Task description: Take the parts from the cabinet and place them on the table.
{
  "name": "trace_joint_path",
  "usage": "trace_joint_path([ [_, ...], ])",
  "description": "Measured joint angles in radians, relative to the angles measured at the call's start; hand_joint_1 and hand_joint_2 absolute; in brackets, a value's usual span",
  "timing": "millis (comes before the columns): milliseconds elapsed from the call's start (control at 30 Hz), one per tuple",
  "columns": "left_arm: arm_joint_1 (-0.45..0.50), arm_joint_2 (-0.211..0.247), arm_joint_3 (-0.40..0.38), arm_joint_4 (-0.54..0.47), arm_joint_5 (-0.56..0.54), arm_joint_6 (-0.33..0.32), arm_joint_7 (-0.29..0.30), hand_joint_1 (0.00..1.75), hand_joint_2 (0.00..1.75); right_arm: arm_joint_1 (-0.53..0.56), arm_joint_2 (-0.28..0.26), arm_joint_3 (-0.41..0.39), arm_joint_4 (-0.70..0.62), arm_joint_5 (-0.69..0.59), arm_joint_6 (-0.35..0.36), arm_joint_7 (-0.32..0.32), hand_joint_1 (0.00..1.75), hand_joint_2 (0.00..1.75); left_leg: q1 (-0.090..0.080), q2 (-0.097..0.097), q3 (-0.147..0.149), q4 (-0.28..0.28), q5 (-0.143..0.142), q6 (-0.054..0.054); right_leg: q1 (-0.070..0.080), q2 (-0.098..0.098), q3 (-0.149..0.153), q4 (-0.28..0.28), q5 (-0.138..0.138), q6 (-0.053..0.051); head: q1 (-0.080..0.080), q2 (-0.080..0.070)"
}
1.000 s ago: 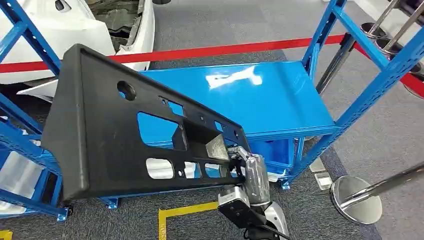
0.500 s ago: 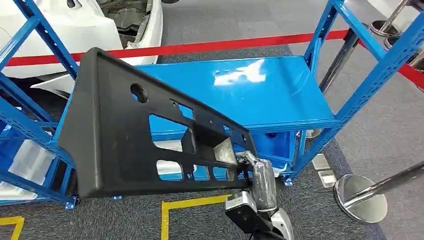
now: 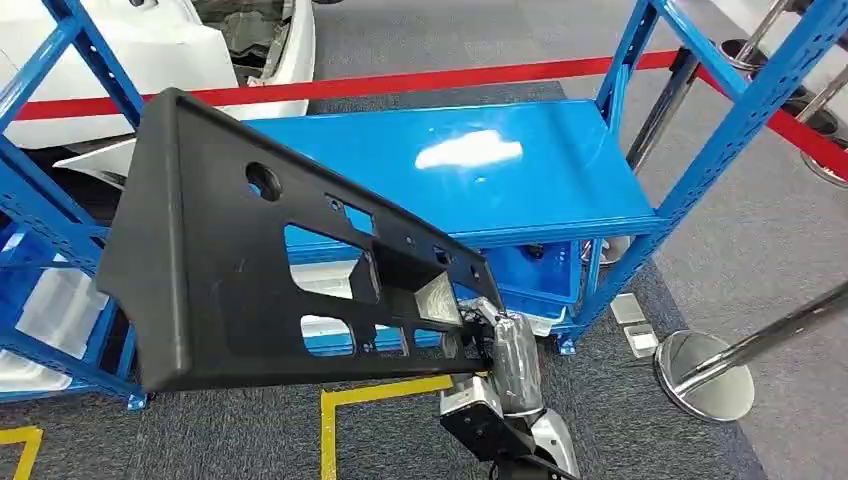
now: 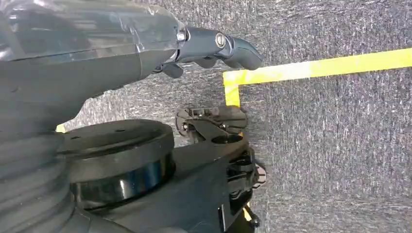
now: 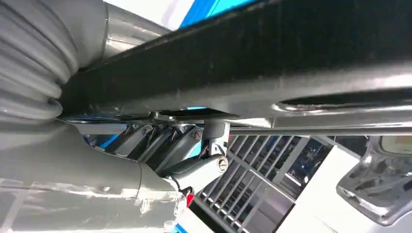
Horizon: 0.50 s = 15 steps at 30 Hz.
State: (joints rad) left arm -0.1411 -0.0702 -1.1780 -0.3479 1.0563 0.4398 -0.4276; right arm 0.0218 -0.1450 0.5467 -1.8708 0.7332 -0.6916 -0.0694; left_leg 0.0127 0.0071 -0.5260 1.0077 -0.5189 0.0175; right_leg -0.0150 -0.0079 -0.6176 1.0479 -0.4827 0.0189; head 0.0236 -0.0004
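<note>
The right hand (image 3: pixel 497 335) has its fingers (image 5: pixel 160 143) curled under the lower edge of the black panel (image 3: pixel 240 260), gripping one end only. The panel hangs tilted in the air before the blue rack (image 3: pixel 480 170). The left hand (image 4: pixel 214 46) hangs over the carpet, fingers curled in, holding nothing. The long panel overhangs far from the grip, so it may twist loose or clip a rack post (image 3: pixel 735 110). It looks like matte, grainy plastic with cutouts; the shelf is glossy metal.
</note>
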Motion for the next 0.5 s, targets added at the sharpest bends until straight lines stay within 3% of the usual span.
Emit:
trace_joint_path([
  [33, -0.002, 0.0, 0.0, 0.0, 0.0, 0.0, -0.002, 0.0, 1.75, -0.002, 0.0, 0.0, 0.0, 0.0, 0.0, 0.0, 1.75, 1.75, 0.0, 0.0, -0.01, 0.0, 0.007, 0.009, 0.0, 0.001, -0.017, 0.043, -0.049, 0.004, 0.014, 0.0],
  [100, -0.002, 0.0, 0.0, 0.0, 0.001, 0.0, -0.004, 0.0, 1.75, -0.003, 0.0, 0.001, 0.0, 0.0, 0.0, 0.0, 1.75, 1.75, -0.003, 0.001, -0.028, 0.001, 0.019, 0.014, -0.001, 0.003, -0.061, 0.182, -0.144, 0.011, 0.027, 0.0],
  [133, -0.002, 0.0, 0.0, 0.0, 0.001, -0.001, -0.006, 0.0, 1.75, -0.003, 0.0, 0.001, 0.001, -0.001, 0.0, 0.0, 1.75, 1.75, -0.005, 0.002, -0.039, 0.002, 0.026, 0.015, -0.001, 0.003, -0.079, 0.255, -0.177, 0.014, 0.03, 0.0],
  [167, -0.001, 0.0, 0.0, 0.0, 0.001, -0.002, -0.008, 0.0, 1.75, -0.003, 0.0, 0.001, 0.001, -0.002, 0.0, 0.0, 1.75, 1.75, -0.006, 0.002, -0.05, 0.005, 0.033, 0.014, -0.001, 0.003, -0.078, 0.286, -0.178, 0.015, 0.032, 0.0],
  [200, -0.001, 0.0, 0.0, 0.0, 0.001, -0.003, -0.011, 0.0, 1.75, -0.003, 0.0, 0.001, 0.002, -0.002, 0.0, 0.0, 1.75, 1.75, -0.006, 0.002, -0.058, 0.006, 0.038, 0.013, -0.001, 0.003, -0.053, 0.266, -0.156, 0.014, 0.035, 0.0],
  [233, -0.001, 0.0, 0.0, 0.0, 0.001, -0.004, -0.012, 0.0, 1.75, -0.004, 0.0, 0.001, 0.002, -0.002, 0.0, 0.0, 1.75, 1.75, -0.006, 0.002, -0.066, 0.009, 0.043, 0.011, -0.001, 0.003, -0.006, 0.202, -0.122, 0.011, 0.039, 0.0],
  [300, -0.001, 0.0, 0.0, 0.0, 0.001, -0.006, -0.014, 0.0, 1.75, -0.009, 0.0, 0.001, 0.002, 0.0, 0.0, 0.0, 1.75, 1.75, -0.006, 0.0, -0.075, 0.016, 0.049, 0.004, -0.001, 0.003, 0.114, 0.017, -0.064, 0.002, 0.046, 0.0],
  [333, -0.001, 0.0, 0.0, 0.0, 0.002, -0.006, -0.016, 0.0, 1.75, -0.013, 0.0, 0.001, 0.002, 0.002, 0.0, 0.0, 1.75, 1.75, -0.01, 0.0, -0.082, 0.019, 0.052, -0.003, 0.005, 0.004, 0.142, -0.04, -0.081, -0.002, 0.05, 0.0],
  [433, -0.001, 0.0, 0.0, 0.0, 0.002, -0.006, -0.018, 0.0, 1.75, -0.014, 0.0, 0.001, 0.002, 0.008, 0.0, 0.003, 1.75, 1.75, -0.007, 0.001, -0.084, 0.015, 0.072, -0.021, 0.012, 0.008, 0.132, -0.045, -0.07, -0.014, 0.04, 0.0],
  [467, 0.0, 0.0, 0.0, 0.0, 0.002, -0.006, -0.018, 0.0, 1.75, -0.014, 0.0, 0.001, 0.002, 0.012, 0.0, 0.003, 1.75, 1.75, -0.012, 0.0, -0.086, 0.015, 0.078, -0.029, 0.007, 0.006, 0.127, -0.053, -0.06, -0.024, 0.035, 0.0],
  [500, 0.0, 0.0, 0.001, 0.001, 0.002, -0.006, -0.019, 0.0, 1.75, -0.015, 0.0, 0.001, 0.002, 0.016, 0.0, 0.003, 1.75, 1.75, -0.007, -0.002, -0.09, 0.027, 0.059, -0.033, 0.001, 0.0, 0.123, -0.057, -0.048, -0.032, 0.032, 0.0],
])
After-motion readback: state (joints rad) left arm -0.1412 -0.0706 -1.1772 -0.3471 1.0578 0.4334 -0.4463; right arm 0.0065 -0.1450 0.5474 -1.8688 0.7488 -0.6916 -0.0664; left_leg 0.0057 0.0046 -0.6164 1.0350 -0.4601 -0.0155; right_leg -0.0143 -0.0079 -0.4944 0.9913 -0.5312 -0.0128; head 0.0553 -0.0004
